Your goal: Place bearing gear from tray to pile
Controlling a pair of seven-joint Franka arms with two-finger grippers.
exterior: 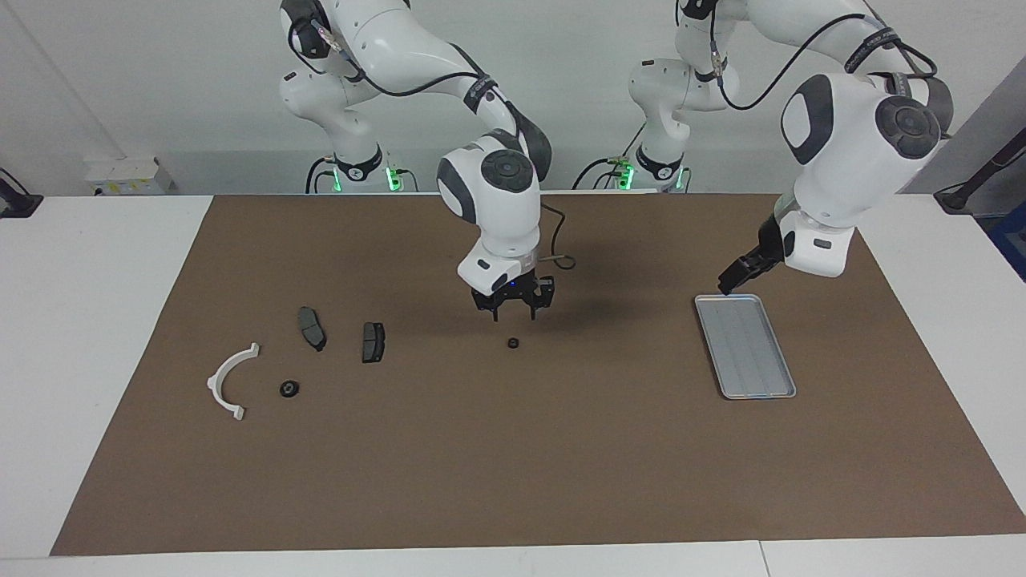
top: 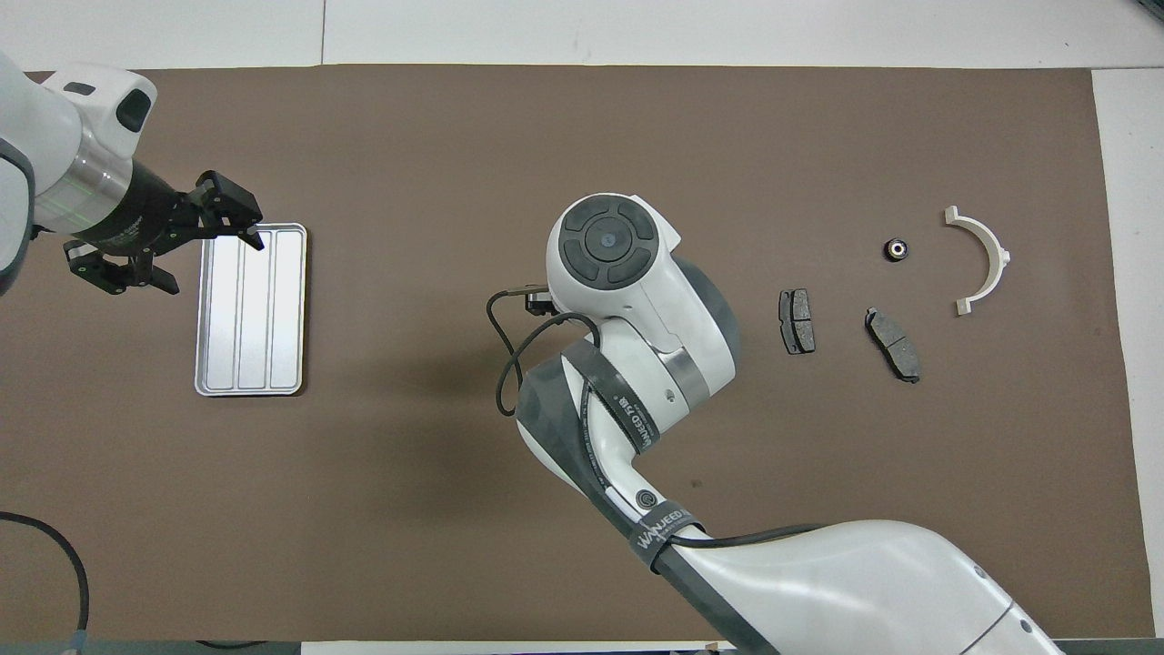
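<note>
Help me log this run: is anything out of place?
One small black gear lies alone mid-mat below the right pincer, away from both the tray and the pile.

A silver-grey tray with faint lengthwise ridges, two dark grey brake pads, a white half-ring bracket and two small black gears lie on a plain brown mat bordered by a white table, under white-and-dark-grey arms with black grippers.
</note>
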